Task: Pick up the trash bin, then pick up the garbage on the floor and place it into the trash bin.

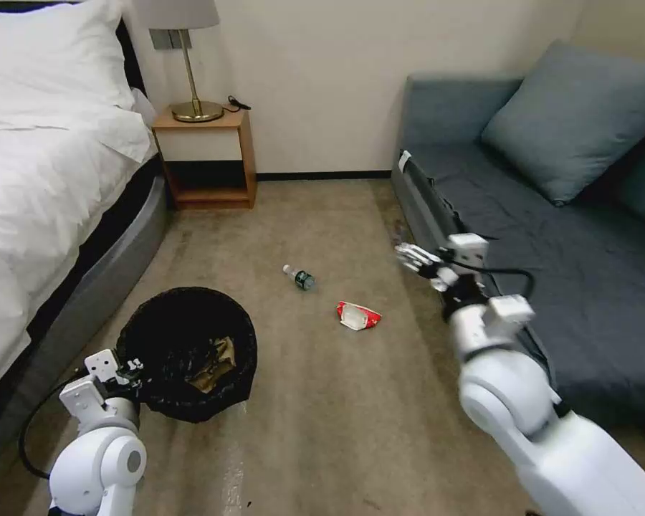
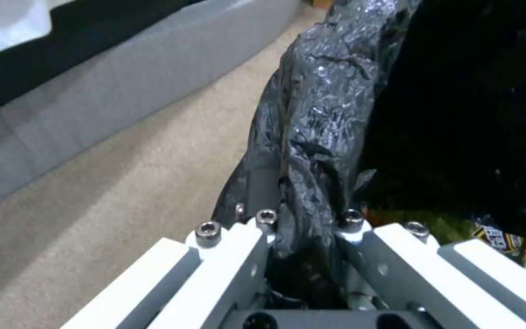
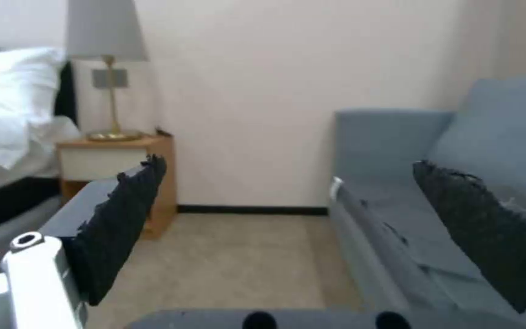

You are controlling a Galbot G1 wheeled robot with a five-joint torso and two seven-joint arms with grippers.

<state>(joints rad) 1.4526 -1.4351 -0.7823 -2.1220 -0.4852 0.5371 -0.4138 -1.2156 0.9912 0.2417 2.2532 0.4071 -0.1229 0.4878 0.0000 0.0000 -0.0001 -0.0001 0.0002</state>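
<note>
The trash bin (image 1: 186,351) is standing on the floor at the lower left, next to the bed (image 1: 43,186), with its near rim and black liner (image 2: 312,128) pinched by the left tool (image 1: 132,373). In the left wrist view the crinkly bag is seen squeezed between the two white fingers (image 2: 239,260). Inside the bin, a gold-brown wrapper (image 1: 215,362) can be made out lying against the liner.

The right tool (image 1: 408,256) is held out in the air by the sofa (image 1: 552,236), spread wide with nothing between its dark pads (image 3: 117,219). It's well apart from the garbage left on the floor: the red-and-white wrapper (image 1: 358,315) sits lower and to its left, and the small clear bottle (image 1: 299,277) is lying on its side a bit farther left, near the middle of the carpet (image 1: 322,401).
</note>
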